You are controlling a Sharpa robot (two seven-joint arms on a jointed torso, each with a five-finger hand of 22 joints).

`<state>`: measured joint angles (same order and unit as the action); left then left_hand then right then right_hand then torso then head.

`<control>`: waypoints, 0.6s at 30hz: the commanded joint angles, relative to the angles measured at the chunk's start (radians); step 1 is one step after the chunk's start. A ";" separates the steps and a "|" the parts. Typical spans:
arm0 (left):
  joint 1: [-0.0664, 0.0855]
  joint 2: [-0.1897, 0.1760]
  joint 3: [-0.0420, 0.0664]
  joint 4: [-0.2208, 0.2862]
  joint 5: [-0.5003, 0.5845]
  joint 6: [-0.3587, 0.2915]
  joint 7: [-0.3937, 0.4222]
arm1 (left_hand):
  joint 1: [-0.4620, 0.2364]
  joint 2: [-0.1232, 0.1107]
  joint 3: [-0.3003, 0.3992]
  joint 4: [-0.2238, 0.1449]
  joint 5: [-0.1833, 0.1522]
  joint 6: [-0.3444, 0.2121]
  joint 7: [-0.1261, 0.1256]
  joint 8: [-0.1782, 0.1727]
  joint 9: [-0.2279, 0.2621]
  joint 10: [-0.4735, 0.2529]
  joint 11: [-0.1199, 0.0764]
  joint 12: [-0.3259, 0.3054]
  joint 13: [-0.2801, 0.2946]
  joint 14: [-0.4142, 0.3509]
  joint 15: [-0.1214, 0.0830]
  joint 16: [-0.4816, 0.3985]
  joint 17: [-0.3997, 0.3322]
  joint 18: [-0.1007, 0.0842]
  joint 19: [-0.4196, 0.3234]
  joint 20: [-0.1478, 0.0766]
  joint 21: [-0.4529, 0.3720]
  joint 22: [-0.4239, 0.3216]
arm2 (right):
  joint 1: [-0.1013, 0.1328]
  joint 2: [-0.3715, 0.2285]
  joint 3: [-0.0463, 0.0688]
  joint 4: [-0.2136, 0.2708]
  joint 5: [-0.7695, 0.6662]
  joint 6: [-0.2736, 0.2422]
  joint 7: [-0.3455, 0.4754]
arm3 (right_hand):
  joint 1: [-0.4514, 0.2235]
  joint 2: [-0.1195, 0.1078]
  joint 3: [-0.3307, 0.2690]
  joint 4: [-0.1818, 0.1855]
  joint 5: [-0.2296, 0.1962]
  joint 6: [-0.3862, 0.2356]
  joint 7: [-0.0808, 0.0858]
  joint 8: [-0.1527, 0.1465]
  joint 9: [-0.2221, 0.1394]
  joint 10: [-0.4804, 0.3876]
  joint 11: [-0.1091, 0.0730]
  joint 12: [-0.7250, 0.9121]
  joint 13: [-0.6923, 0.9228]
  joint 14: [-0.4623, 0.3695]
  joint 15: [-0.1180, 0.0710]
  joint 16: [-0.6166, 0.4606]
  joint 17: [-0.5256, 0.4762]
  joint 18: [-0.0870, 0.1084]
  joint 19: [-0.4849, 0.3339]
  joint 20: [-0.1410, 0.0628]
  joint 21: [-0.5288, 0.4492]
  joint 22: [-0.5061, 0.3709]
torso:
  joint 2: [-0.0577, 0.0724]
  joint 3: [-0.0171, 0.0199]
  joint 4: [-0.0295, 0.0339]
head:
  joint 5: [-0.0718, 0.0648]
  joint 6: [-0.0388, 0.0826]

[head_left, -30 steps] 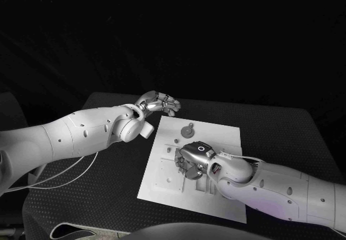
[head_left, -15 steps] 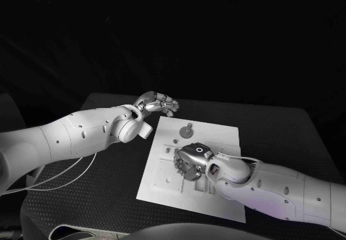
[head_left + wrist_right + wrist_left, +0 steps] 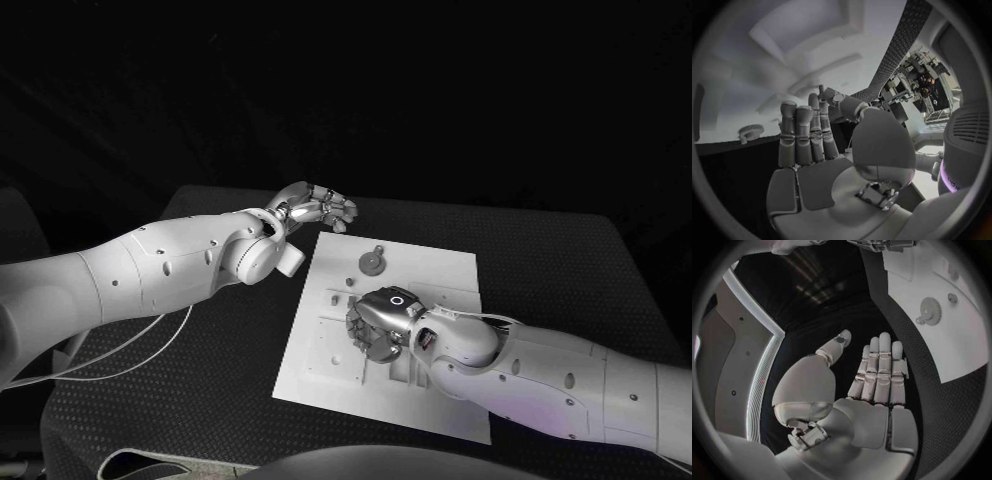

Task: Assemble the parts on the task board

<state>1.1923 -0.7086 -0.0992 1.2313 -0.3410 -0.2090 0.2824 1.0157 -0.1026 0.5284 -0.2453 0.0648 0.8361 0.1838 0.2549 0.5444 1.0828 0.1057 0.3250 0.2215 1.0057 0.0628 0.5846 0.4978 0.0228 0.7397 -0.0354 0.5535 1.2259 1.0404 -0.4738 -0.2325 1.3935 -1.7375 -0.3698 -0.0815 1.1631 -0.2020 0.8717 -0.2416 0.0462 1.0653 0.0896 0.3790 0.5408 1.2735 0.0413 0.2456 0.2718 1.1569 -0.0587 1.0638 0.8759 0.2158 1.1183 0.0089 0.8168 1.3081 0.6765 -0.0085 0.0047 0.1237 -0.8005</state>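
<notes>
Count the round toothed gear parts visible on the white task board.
1: a grey round toothed gear lies on the white task board near its far edge, ahead of the right hand. Others may be hidden under that hand.

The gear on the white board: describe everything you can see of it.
The gear is a small grey toothed disc that looks like plastic, lying flat on the far part of the task board. A short stem with a little round knob runs out from its rim toward the board's far edge. In the left wrist view its fine teeth and a central hub show. Nothing touches it: the left hand hangs off the board's far corner, and the right hand is over the board's middle.
</notes>
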 commanded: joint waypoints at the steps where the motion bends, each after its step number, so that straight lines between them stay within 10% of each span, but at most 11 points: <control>1: 0.001 0.003 0.001 0.001 0.006 0.014 0.007 | 0.002 0.010 0.000 0.006 -0.001 -0.008 0.001 0.002 -0.001 0.003 0.006 -0.007 0.001 0.004 0.002 -0.004 0.002 0.013 0.003 0.001 -0.003 0.001 | -0.004 0.004 -0.004 -0.005 -0.011 0.026 0.001 | 0.000 0.009 -0.003 -0.004 0.006 0.000 0.003 -0.003 -0.001 0.006 0.002 0.004 0.002 0.000 -0.005 -0.006 -0.001 0.046 0.000 -0.002 0.004 0.022 | 0.000 0.0000 0.0003 | 0.001 -0.001; 18: 0.001 0.006 0.001 0.000 0.006 0.016 0.006 | 0.002 0.011 0.000 0.006 -0.001 -0.009 0.002 0.002 -0.001 0.003 0.006 -0.007 0.002 0.004 0.003 -0.006 0.004 0.013 0.003 0.001 -0.004 0.002 | -0.005 0.024 -0.010 -0.016 -0.018 0.057 -0.006 | -0.002 0.011 -0.004 -0.007 0.006 -0.001 0.003 -0.004 -0.001 0.005 0.003 0.002 0.003 -0.001 -0.005 -0.008 -0.001 0.046 -0.001 -0.002 0.005 0.021 | 0.000 -0.0018 0.0008 | -0.003 -0.003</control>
<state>1.1923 -0.7051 -0.0992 1.2307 -0.3408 -0.2069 0.2818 1.0157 -0.1026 0.5284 -0.2453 0.0647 0.8351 0.1847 0.2549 0.5444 1.0828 0.1057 0.3205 0.2223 1.0057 0.0628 0.5846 0.5007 0.0228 0.7397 -0.0354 0.5535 1.2267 1.0394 -0.4537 -0.2392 1.3774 -1.7431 -0.3545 -0.0875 1.1619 -0.2012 0.8689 -0.2444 0.0505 1.0639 0.0910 0.3763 0.5391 1.2735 0.0413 0.2454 0.2741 1.1571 -0.0581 1.0602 0.8762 0.2157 1.1180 0.0093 0.8160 1.3076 0.6773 -0.0097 0.0053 0.1222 -0.8038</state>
